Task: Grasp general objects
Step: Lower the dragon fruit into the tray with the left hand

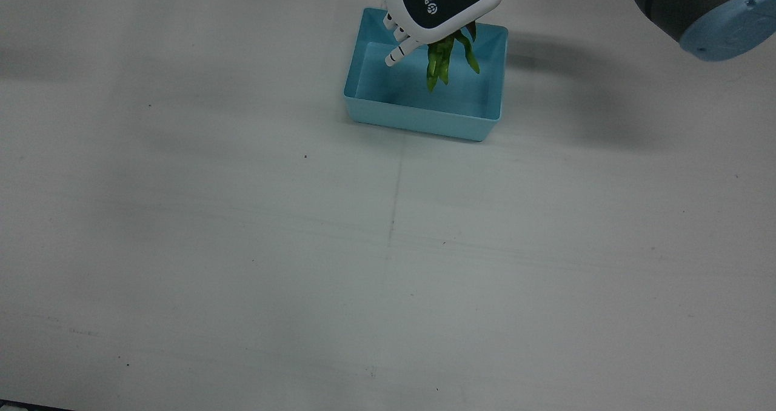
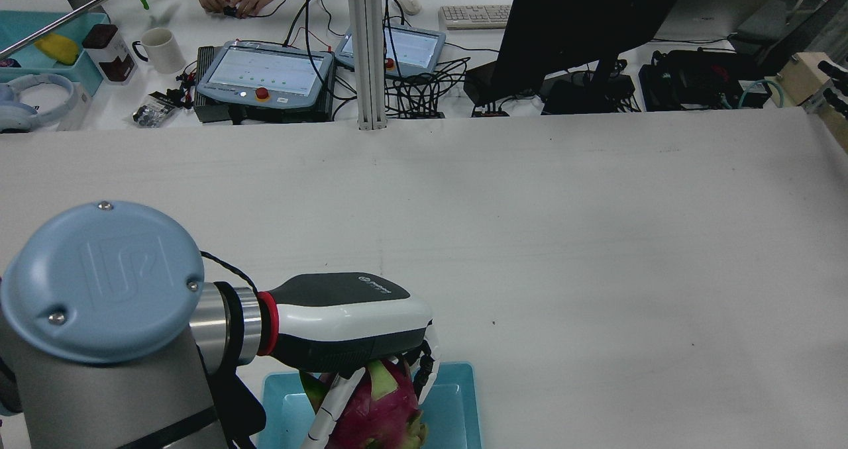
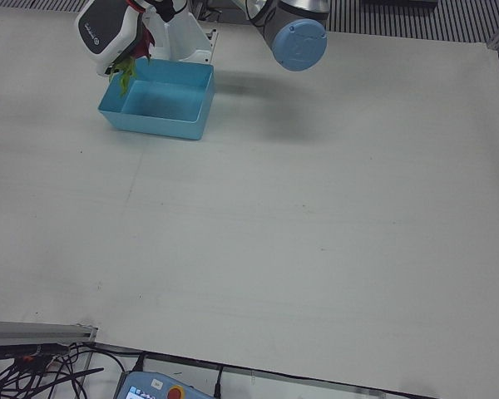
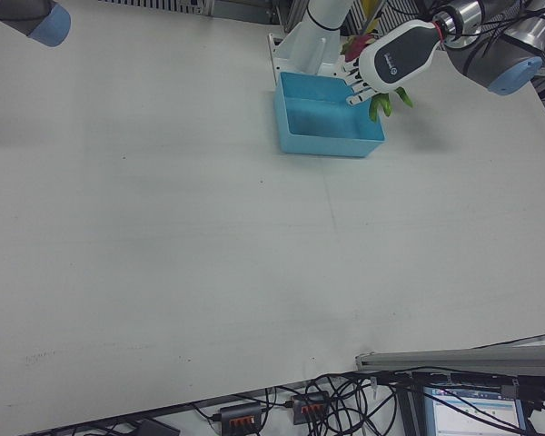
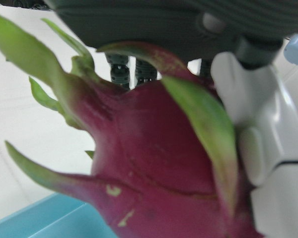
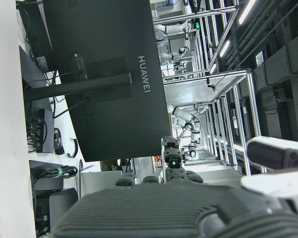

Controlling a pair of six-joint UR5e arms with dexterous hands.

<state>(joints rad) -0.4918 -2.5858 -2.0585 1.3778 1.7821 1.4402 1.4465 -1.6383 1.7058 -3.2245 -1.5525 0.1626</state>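
My left hand is shut on a dragon fruit, magenta with green scales, and holds it above the light blue bin near my side of the table. In the front view the hand covers the fruit's body and only its green leaves hang down over the bin's inside. The left hand view shows the fruit close up, with fingers wrapped round it. My right hand shows only in its own view and at the right edge of the rear view, raised off the table with nothing between its fingers.
The bin also shows in the left-front view and the right-front view, with nothing lying on its floor. The white table stretches wide in front of it. A black monitor and control tablets stand beyond the far edge.
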